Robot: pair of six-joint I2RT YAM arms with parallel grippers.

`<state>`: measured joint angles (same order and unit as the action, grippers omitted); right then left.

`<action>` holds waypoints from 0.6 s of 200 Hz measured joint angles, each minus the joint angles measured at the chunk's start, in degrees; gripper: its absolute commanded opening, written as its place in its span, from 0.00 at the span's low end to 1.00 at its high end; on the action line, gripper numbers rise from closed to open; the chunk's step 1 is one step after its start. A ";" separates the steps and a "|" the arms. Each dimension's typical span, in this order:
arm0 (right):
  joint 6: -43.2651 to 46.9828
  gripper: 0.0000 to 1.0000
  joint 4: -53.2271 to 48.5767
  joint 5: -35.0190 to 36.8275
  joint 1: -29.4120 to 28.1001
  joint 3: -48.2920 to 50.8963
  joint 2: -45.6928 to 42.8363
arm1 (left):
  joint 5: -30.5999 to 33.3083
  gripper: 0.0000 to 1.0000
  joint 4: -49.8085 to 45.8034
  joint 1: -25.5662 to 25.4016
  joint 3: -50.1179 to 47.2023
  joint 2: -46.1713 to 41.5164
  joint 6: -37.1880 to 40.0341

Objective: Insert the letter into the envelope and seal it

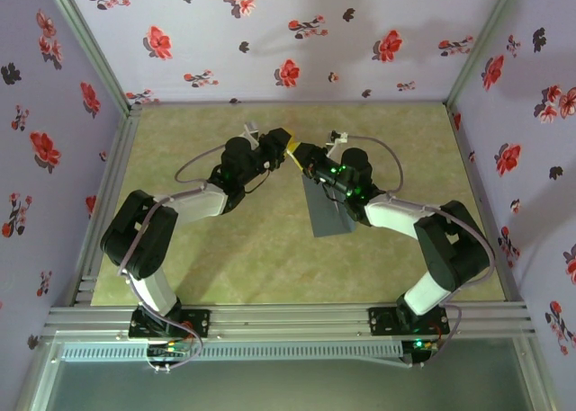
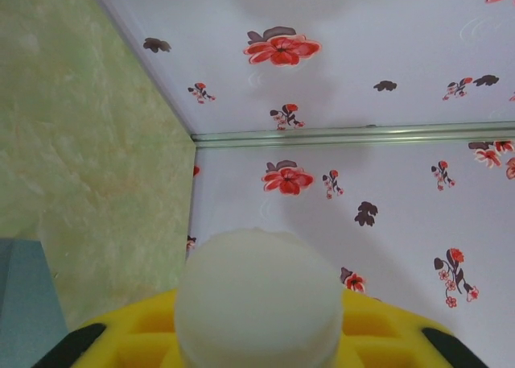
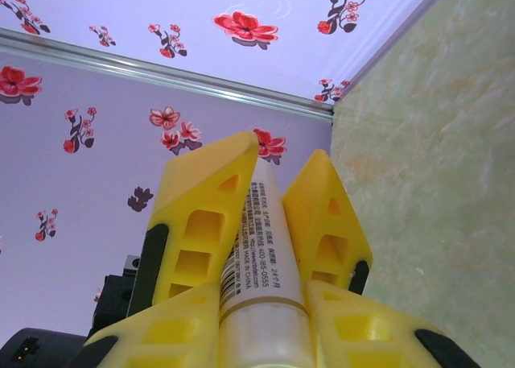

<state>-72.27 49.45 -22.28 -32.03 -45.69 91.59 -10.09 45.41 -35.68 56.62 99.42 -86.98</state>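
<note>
Over the middle of the table point(image 1: 225, 258), the two arms reach in from either side and their yellow-fingered tools meet almost tip to tip. The left gripper point(image 1: 282, 145) comes in from the left and the right gripper point(image 3: 282, 163) from the right, with a little yellow showing where they meet.

From the right wrist, a white stick point(image 3: 257, 263) with small black print along its side lies lengthwise between the two fingers point(image 3: 201, 215). Both fingers press against it, so this tool is clamped on the stick. Beyond the tips are the floral walls point(image 1: 270, 33) and a strip of green tabletop on the right.

From the left wrist, the round white end of the stick faces the camera and sits between the yellow finger bases. It hides the fingertips, but the left tool appears closed on it as well.

The envelope point(image 1: 326, 213) lies flat on the table just right of centre. Its far end is tucked under the right wrist and forearm, and its near end is uncovered. A grey corner at the lower left of the left wrist view looks like the same envelope. I cannot tell where the letter is.
</note>
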 measured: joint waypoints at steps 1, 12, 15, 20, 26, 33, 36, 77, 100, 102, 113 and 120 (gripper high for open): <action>0.00 0.18 0.02 0.00 0.00 0.00 0.02 | 0.00 0.01 0.00 0.00 0.02 0.00 0.00; 0.00 0.17 0.02 -0.02 0.00 0.00 0.02 | 0.02 0.10 0.02 0.00 0.02 0.00 0.02; 0.00 0.16 0.02 -0.02 0.00 0.00 0.02 | 0.04 0.11 0.02 0.00 0.00 0.00 0.02; 0.00 0.15 0.02 -0.02 0.00 0.00 0.02 | 0.04 0.13 0.02 0.00 0.00 0.00 0.04; 0.00 0.15 0.02 -0.04 0.02 0.00 0.02 | 0.02 0.16 0.02 0.00 0.00 0.00 0.04; 0.00 0.15 0.00 -0.15 0.04 0.00 0.02 | 0.02 0.21 0.00 0.00 0.00 0.00 0.07; 0.00 0.14 0.00 -0.15 0.04 0.00 0.02 | 0.02 0.23 0.00 0.00 0.00 0.00 0.09; 0.85 0.12 -4.33 -0.39 0.46 -0.55 -1.03 | -0.68 0.61 -1.88 -0.20 0.00 -0.31 3.69; 3.76 0.10 -12.59 -0.42 1.44 -1.22 -4.17 | -1.66 0.74 -5.92 -0.20 0.13 -2.45 7.19; 4.00 0.10 -13.55 -0.42 1.57 -1.36 -4.50 | -1.64 0.75 -6.27 -0.20 0.17 -2.62 7.26; 6.12 0.10 -18.53 -0.39 2.67 -2.03 -6.67 | -2.03 0.80 -8.96 0.00 0.92 -4.22 9.55; 7.54 0.10 -21.84 -0.42 3.48 -2.69 -8.28 | -2.19 0.83 -11.37 0.20 1.75 -5.33 10.86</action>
<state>-64.73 27.62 -22.70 -28.56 -48.38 83.31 -12.27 34.04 -35.48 58.37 94.08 -76.12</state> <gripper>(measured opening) 0.242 0.789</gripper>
